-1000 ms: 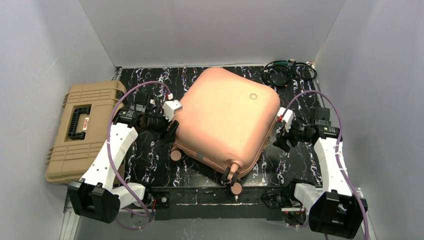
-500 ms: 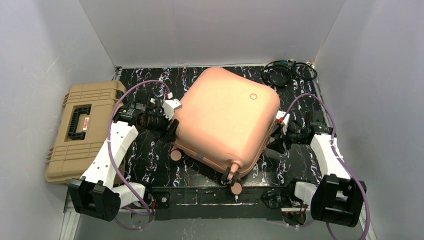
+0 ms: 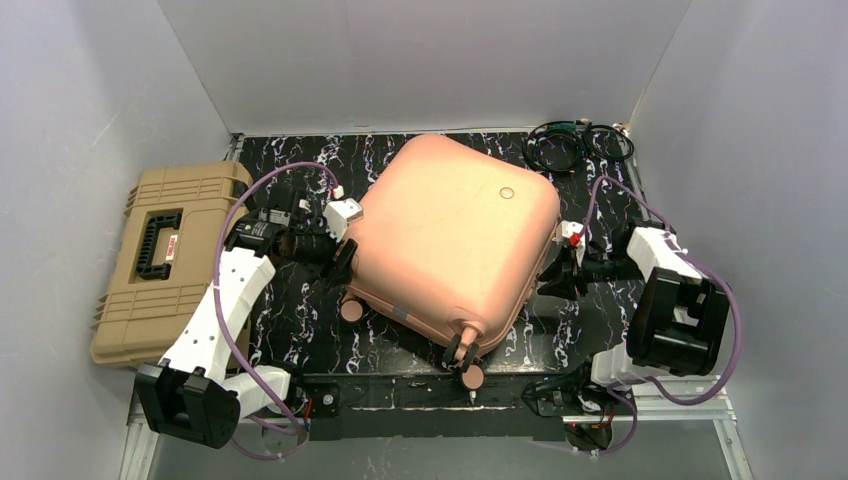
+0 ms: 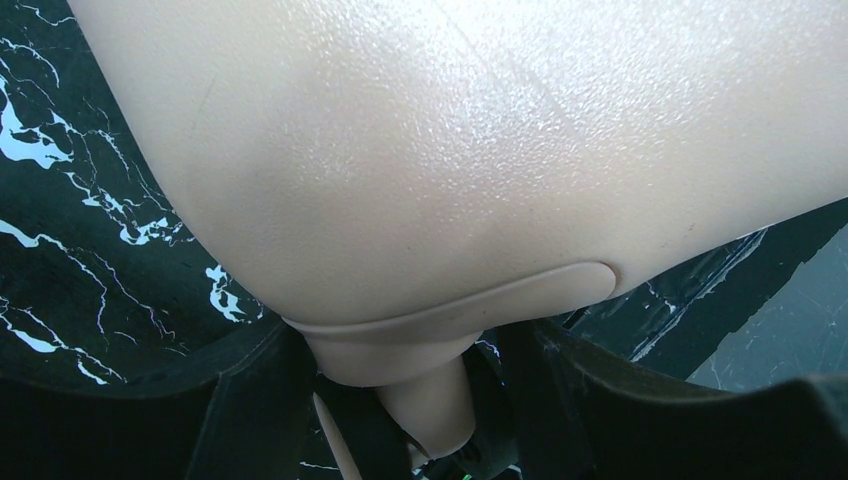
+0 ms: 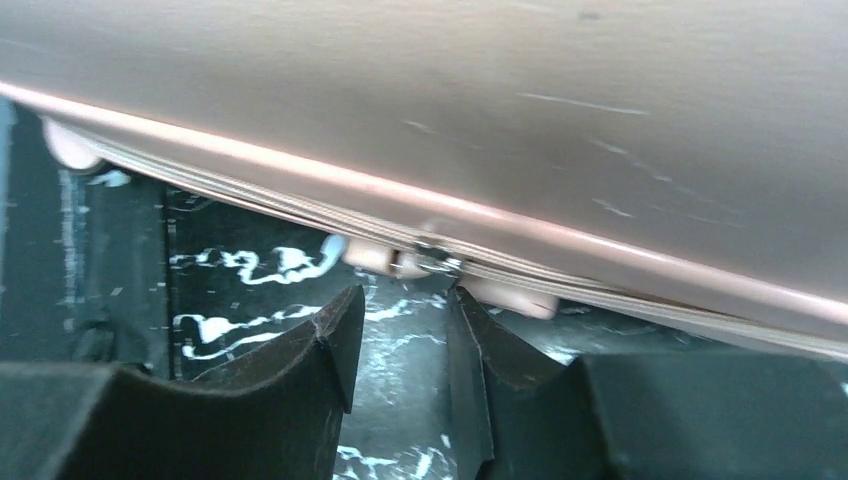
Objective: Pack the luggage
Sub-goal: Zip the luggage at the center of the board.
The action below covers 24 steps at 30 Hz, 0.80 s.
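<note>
The luggage (image 3: 450,235) is a peach-pink hard-shell suitcase lying closed on the black marbled table, logo side up. My left gripper (image 3: 345,260) is at its left edge. In the left wrist view its fingers (image 4: 250,400) sit tight on both sides of a peach foot (image 4: 400,355) under the shell's rim. My right gripper (image 3: 553,278) is low against the right side. Its jaws (image 5: 403,300) stand apart with only table between them. The zipper pulls (image 5: 430,262) on the seam lie just beyond its fingertips.
A tan ribbed toolbox (image 3: 165,260) with a black handle lies at the table's left edge. Coiled black cables (image 3: 575,145) sit at the back right. Two suitcase wheels (image 3: 352,311) (image 3: 471,377) stick out towards the arms' bases. Grey walls enclose the table.
My right arm has dropped and reached in towards the suitcase's right seam, and its jaws have narrowed. The left arm and the suitcase have not moved.
</note>
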### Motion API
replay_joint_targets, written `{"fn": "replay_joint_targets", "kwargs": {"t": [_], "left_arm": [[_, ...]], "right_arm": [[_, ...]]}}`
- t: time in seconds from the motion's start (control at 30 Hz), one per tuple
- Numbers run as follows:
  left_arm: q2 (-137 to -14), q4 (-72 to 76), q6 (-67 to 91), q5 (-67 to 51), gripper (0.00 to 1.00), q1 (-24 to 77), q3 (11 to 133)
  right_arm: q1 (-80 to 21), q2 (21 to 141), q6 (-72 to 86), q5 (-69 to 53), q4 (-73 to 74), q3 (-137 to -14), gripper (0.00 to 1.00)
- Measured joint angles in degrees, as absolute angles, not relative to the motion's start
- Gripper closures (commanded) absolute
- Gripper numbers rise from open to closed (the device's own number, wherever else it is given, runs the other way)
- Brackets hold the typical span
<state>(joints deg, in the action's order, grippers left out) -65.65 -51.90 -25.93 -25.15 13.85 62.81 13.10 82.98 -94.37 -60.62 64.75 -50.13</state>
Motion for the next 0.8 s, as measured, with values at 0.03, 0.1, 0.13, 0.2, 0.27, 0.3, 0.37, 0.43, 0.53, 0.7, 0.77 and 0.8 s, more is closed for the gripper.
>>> {"fn": "replay_joint_targets", "kwargs": {"t": [0.03,0.1,0.13,0.2,0.27,0.3,0.37,0.43,0.53,0.7,0.77,0.8], "left_arm": [[-65.54,-51.81,-25.93,-25.23,0.89,13.82,62.7],[-65.43,-51.66,-25.93,-25.3,0.89,13.76,62.59],[-65.43,-51.64,-25.93,-25.32,0.89,13.76,62.59],[-65.41,-51.64,-25.93,-25.32,0.89,13.74,62.59],[-65.41,-51.62,-25.93,-25.34,0.89,13.72,62.57],[-65.39,-51.57,-25.91,-25.36,0.89,13.72,62.52],[-65.23,-51.42,-25.91,-25.39,0.89,13.72,62.39],[-65.08,-51.31,-25.91,-25.36,0.89,13.72,62.28],[-64.97,-51.18,-25.89,-25.36,0.89,13.72,62.22],[-64.47,-50.65,-25.89,-25.36,0.89,13.69,61.73],[-64.25,-50.48,-25.91,-25.36,0.89,13.69,61.58],[-64.2,-50.41,-25.89,-25.36,0.89,13.69,61.56]], "right_arm": [[13.13,83.96,-97.82,-61.12,67.72,-50.15,0.54],[13.1,85.03,-102.83,-61.84,72.25,-50.13,0.52],[13.1,85.03,-104.55,-62.19,73.58,-50.13,0.51],[13.1,84.27,-104.92,-62.67,74.02,-50.02,0.5],[13.19,81.87,-100.84,-62.67,70.94,-49.56,0.48],[13.28,79.68,-96.82,-62.59,67.33,-48.8,0.45],[13.39,73.63,-85.82,-61.56,56.73,-45.54,0.38],[13.39,67.46,-75.33,-60.36,45.74,-41.19,0.36],[13.39,62.13,-63.9,-59.29,35.53,-37.19,0.36],[13.39,69.6,-62.72,-60.27,35.77,-40.47,0.43],[13.43,72.47,-63.77,-60.6,36.77,-41.47,0.44],[13.43,73.54,-64.36,-61.28,37.56,-41.82,0.44]]}}
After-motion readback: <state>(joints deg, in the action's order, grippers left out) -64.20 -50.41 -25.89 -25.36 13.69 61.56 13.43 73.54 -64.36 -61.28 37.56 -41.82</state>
